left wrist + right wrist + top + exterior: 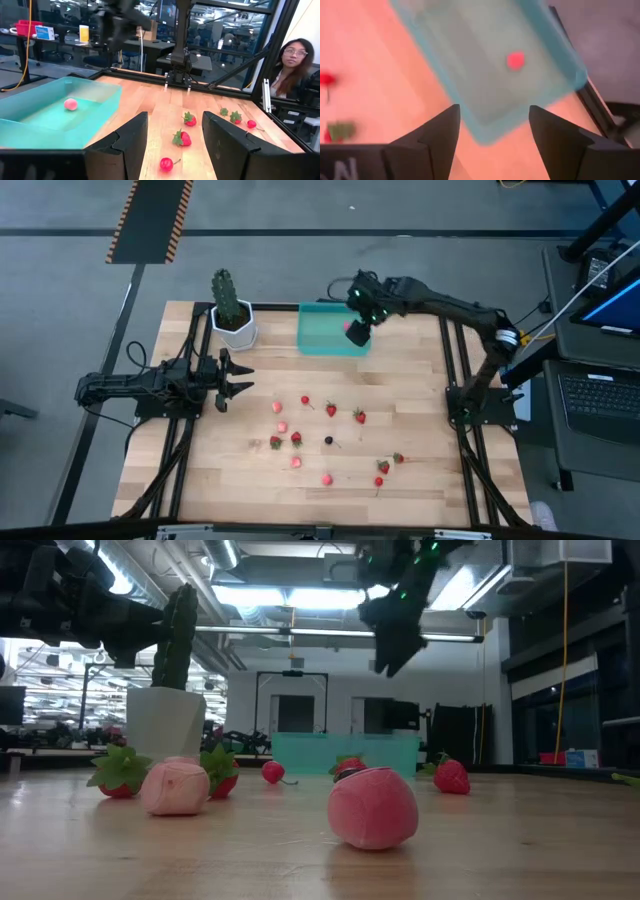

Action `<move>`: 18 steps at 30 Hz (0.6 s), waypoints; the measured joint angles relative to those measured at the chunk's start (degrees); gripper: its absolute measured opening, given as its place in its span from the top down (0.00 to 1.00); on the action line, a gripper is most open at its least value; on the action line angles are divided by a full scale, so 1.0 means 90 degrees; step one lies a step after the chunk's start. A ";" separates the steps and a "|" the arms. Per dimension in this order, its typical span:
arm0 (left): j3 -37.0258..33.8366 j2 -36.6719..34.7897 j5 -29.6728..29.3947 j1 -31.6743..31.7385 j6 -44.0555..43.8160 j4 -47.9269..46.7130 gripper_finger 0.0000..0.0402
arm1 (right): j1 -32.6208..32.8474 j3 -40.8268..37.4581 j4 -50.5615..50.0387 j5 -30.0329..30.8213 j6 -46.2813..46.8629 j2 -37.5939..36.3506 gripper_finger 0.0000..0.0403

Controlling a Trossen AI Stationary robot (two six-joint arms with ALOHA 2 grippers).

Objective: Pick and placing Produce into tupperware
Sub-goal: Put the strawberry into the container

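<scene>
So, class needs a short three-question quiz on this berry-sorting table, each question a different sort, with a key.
1. True or false: the teal container holds one pink berry.
2. Which gripper hangs above the container? A) left gripper B) right gripper
3. Fill in: the cactus stands in a white ____.

Key: 1 true. 2 B; its fingers are open and empty, while the left gripper waits open at the table's left side. 3 pot.

Pink berry (70, 104) in tupperware (30, 134) (teal)
</scene>
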 joint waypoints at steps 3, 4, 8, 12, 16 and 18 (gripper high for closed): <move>0.0002 0.0000 0.0000 0.0001 -0.0001 0.0000 0.55 | 0.0386 -0.0823 0.0081 0.0077 0.0167 -0.0689 0.41; 0.0002 0.0000 0.0000 0.0000 0.0000 0.0000 0.55 | 0.0507 -0.1186 0.0189 0.0077 0.0264 -0.0969 0.41; 0.0001 0.0000 0.0000 0.0000 0.0000 0.0000 0.55 | 0.0989 -0.2581 0.0682 0.0089 0.1022 -0.2061 0.41; 0.0002 0.0000 0.0000 0.0000 0.0000 0.0000 0.55 | 0.1610 -0.3506 0.0906 0.0097 0.2158 -0.3028 0.41; 0.0000 -0.0001 0.0000 0.0001 0.0000 0.0000 0.55 | 0.2293 -0.4033 0.1153 0.0099 0.2809 -0.3700 0.41; 0.0002 0.0000 0.0000 0.0000 0.0000 0.0000 0.55 | 0.2642 -0.4225 0.1232 0.0103 0.3046 -0.3879 0.41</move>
